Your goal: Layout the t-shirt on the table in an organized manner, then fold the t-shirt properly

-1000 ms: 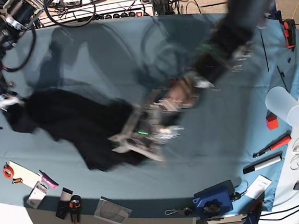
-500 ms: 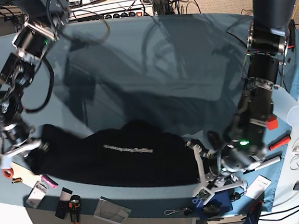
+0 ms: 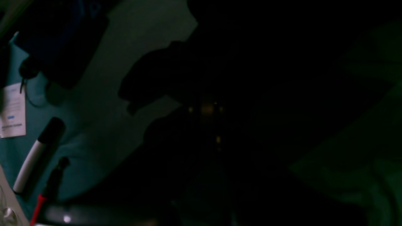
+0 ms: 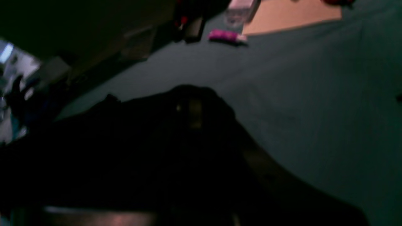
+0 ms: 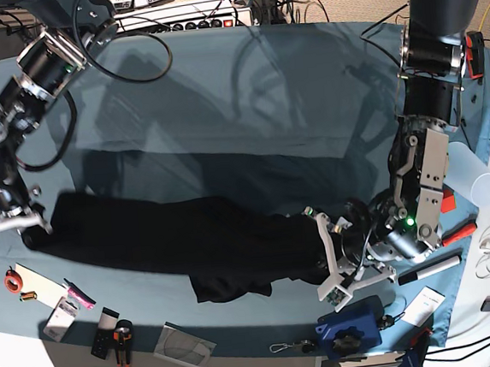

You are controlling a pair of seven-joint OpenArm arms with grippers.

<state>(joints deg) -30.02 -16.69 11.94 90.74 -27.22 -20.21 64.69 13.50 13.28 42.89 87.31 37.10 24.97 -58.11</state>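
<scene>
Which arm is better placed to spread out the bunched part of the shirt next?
Probably the left gripper: the t-shirt is bunched in folds right beside it, while the right gripper holds the far, already stretched end.

A robotics lab or workshop bench: a table draped in teal cloth, power strips and tangled cables along its far edge beyond both arms, and by the left gripper markers, a blue tool and a plastic cup.
</scene>
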